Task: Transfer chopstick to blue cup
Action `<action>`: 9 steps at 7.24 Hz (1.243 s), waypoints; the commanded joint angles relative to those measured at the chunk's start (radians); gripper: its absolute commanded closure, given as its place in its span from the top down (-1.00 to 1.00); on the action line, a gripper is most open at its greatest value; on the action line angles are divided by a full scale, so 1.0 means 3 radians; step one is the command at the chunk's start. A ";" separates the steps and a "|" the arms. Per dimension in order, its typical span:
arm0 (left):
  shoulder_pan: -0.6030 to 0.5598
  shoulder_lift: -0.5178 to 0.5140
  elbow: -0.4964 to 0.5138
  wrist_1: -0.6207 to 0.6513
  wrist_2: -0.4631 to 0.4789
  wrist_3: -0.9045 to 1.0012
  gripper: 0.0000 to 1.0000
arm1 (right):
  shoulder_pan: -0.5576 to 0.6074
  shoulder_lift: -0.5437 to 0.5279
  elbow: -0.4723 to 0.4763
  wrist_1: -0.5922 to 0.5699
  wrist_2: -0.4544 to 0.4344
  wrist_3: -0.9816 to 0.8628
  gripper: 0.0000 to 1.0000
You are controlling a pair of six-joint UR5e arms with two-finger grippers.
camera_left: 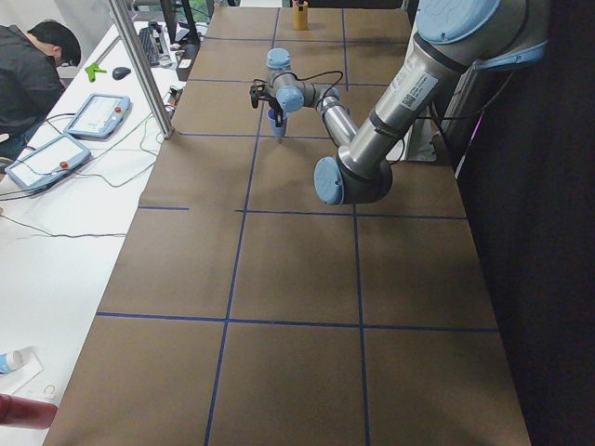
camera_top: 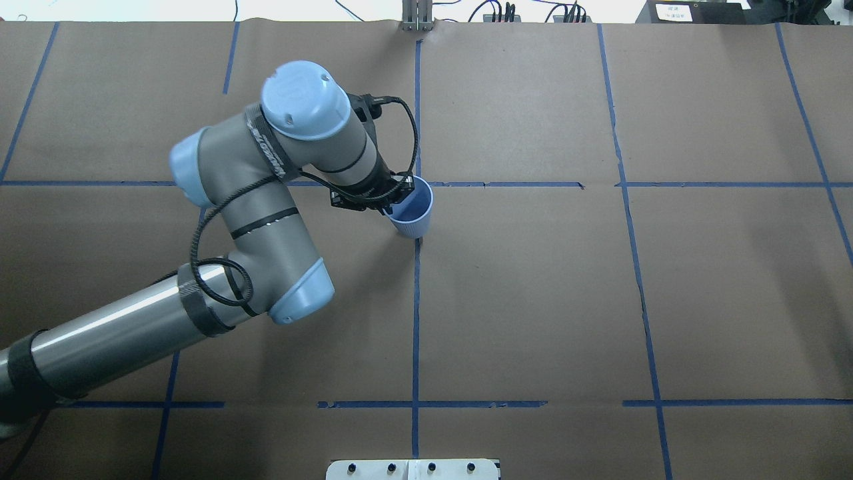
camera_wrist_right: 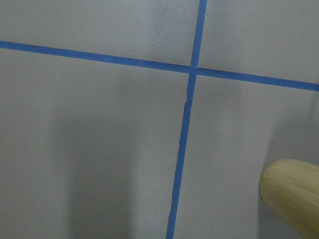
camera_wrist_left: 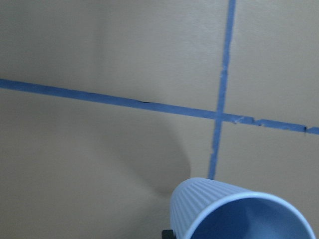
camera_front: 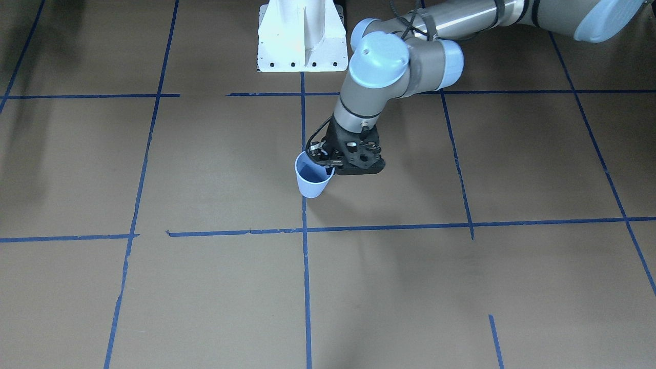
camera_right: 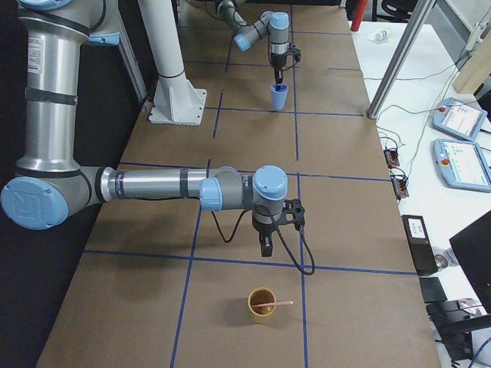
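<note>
The blue cup (camera_top: 412, 208) is held tilted above the table near its middle, over a blue tape line. It also shows in the front view (camera_front: 311, 179) and at the bottom of the left wrist view (camera_wrist_left: 239, 211). My left gripper (camera_top: 397, 195) is shut on the cup's rim at its side. The pinkish-red chopstick (camera_right: 273, 304) lies across the rim of a tan wooden cup (camera_right: 261, 307) at the table's right end. My right gripper (camera_right: 265, 247) points down a little short of that cup; I cannot tell whether it is open or shut. The right wrist view shows only the wooden cup's edge (camera_wrist_right: 294, 199).
The white robot base (camera_front: 302, 41) stands behind the blue cup. Blue tape lines cross the brown table. Teach pendants (camera_right: 460, 146) and cables lie on the white bench beside the table, with a metal post (camera_right: 395, 61) at its edge. An operator (camera_left: 33, 65) sits there.
</note>
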 commanded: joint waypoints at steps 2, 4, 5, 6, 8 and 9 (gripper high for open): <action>0.0103 -0.0036 0.0114 -0.0038 0.0098 -0.0017 -0.84 | 0.0000 0.0000 0.0000 0.0002 0.0000 0.0000 1.00; 0.0103 -0.0041 0.0078 -0.0028 0.0159 0.0013 0.99 | 0.0000 0.0000 0.0000 -0.0003 0.0000 0.0000 1.00; 0.0103 -0.0041 0.0038 -0.0023 0.0134 0.0008 1.00 | 0.0000 0.0000 0.0000 -0.0003 0.0000 0.0005 1.00; 0.0078 -0.0021 -0.0089 0.0053 0.0083 0.0028 1.00 | 0.0000 0.0000 0.0005 -0.0003 0.0000 0.0000 1.00; -0.0177 0.0166 -0.0441 0.0394 -0.0350 0.0435 1.00 | 0.0000 0.0005 0.0005 0.0002 -0.0005 -0.0005 1.00; -0.0365 0.0467 -0.0762 0.0578 -0.0468 0.0929 1.00 | 0.0006 0.0005 0.0005 0.0002 -0.0005 -0.0015 1.00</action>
